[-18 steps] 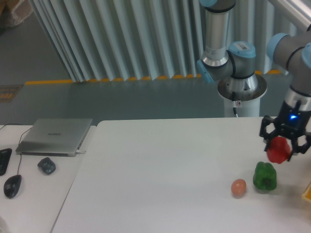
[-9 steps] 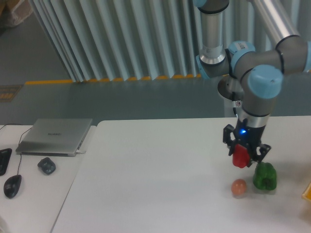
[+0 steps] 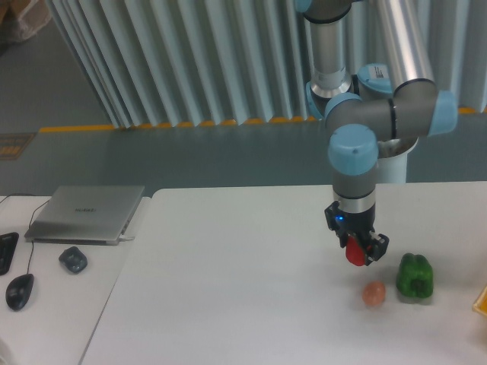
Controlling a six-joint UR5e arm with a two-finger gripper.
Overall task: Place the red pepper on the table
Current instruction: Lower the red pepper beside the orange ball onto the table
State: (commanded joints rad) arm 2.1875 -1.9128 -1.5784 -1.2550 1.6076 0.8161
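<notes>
Single fixed camera, high, facing table (image 3: 228, 304) (wide view)

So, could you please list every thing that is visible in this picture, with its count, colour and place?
red pepper: 1, bright red, held in the gripper above the table, left of the green pepper
green pepper: 1, green, on the table near its right edge
egg-shaped object: 1, orange-pink, on the table, left of the green pepper
table: 1, white, fills the lower middle and right
laptop: 1, silver, closed, on the adjoining desk at left
mouse: 1, black, on the desk, lower left
small dark object: 1, dark grey, below the laptop
gripper: 1, black, shut on the red pepper
robot arm: 1, grey with light blue joints, upper right
</notes>
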